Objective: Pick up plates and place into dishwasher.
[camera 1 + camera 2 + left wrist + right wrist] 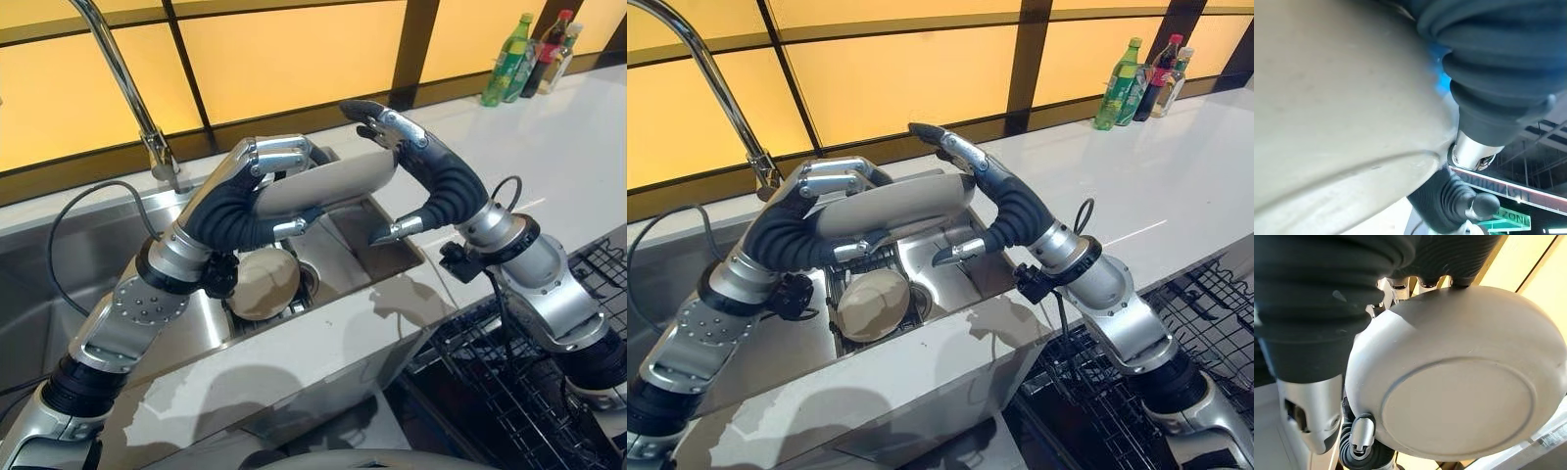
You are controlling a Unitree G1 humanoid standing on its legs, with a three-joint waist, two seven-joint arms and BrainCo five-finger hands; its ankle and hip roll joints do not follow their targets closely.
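1. I hold a pale grey plate [328, 186] in mid-air at the centre of the left eye view, over the steel sink [59, 264], with my left hand alone.
2. My left hand [265, 162] comes in from the lower left; its fingers curl over the plate's upper rim and its thumb presses from below, so the plate is clamped on that side.
3. My right hand [397, 132] reaches in from the right; its fingers are still open at the plate's far right edge, with the thumb [400, 231] pointing down beneath it.
4. In the right wrist view the plate's underside [1459, 401] faces the camera, foot ring plain, with fingertips wrapped on its rim.
5. In the left wrist view the plate's surface is very close, and I can plainly make out my own fingers beside it.
6. A second round dish [263, 284] lies down in the sink by the drain, below my left wrist.
7. The tap [122, 78] rises at the upper left.
8. Bottles [534, 54] stand on the white counter [568, 147] at the upper right.
9. The black dishwasher rack [490, 392] sits at the lower right.
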